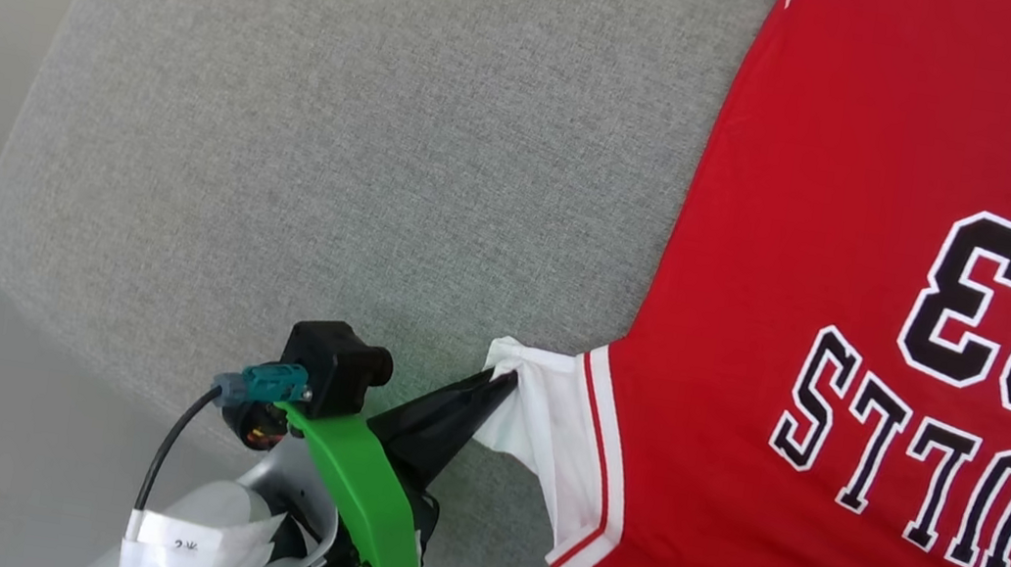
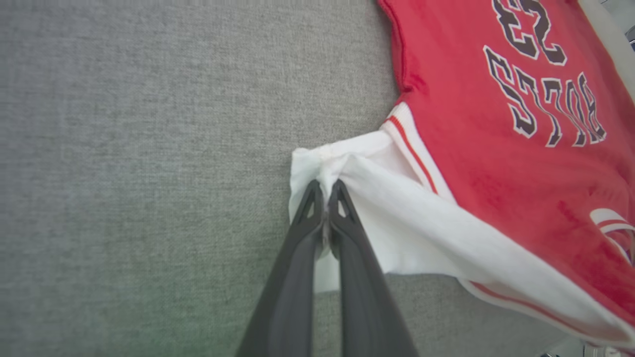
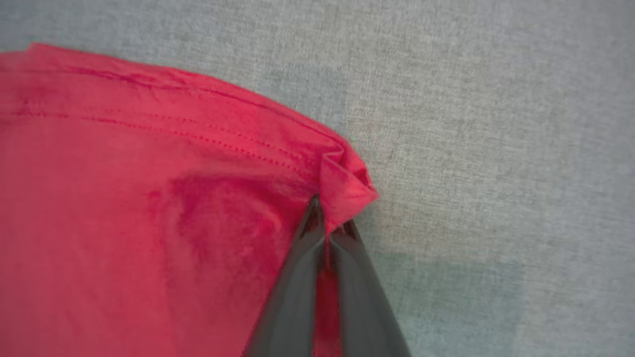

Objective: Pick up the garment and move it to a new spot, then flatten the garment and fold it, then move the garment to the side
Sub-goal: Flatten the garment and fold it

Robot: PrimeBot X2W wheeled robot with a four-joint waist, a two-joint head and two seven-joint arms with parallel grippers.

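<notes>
The garment (image 1: 863,274) is a red jersey lying print side up on the grey cushion, its black "BULLS 23" lettering upside down in the head view. My left gripper (image 1: 507,381) is shut on the edge of its white sleeve (image 1: 546,418), which bunches at the fingertips. The left wrist view shows this pinch closely: the left gripper (image 2: 326,187) holds the puckered white sleeve (image 2: 397,218) beside the red body (image 2: 496,148). In the right wrist view my right gripper (image 3: 331,218) is shut on a folded red corner of the garment (image 3: 149,198) at its stitched hem.
The grey fabric cushion (image 1: 336,151) spreads to the left of the jersey as bare surface. Its rounded left and front edges (image 1: 5,253) drop off to a pale floor. Bare grey fabric (image 3: 496,148) also lies beyond the red corner.
</notes>
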